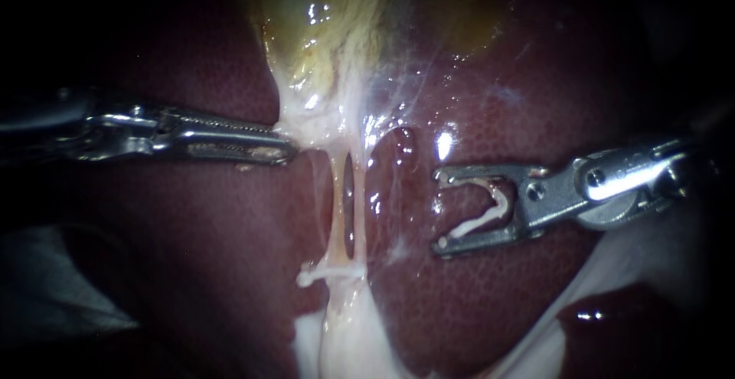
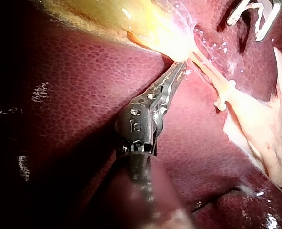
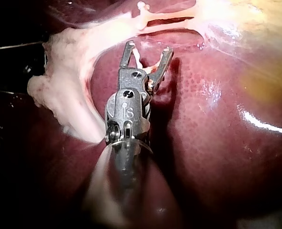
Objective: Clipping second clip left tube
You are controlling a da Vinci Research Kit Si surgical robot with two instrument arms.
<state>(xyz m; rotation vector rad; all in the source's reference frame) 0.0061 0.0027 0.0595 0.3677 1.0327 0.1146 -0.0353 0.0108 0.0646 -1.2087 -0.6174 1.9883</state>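
The liver (image 1: 490,302) is lying broad beneath the field, with the gallbladder (image 1: 321,19) sitting above it. The left instrument (image 1: 285,148) is drawing the gallbladder's neck sideways. Its tool is closed down and, as far as the glare allows, is pinching that tissue, so the tubes are standing taut and apart. The right instrument (image 1: 440,210) is hovering well clear over the liver, its tool's jaws spread wide and cradling an open clip (image 1: 490,212) from both sides. The left tube (image 1: 338,203) is running exposed from the neck down to a seated clip (image 1: 331,273), and bare length is showing above that clip for the second.
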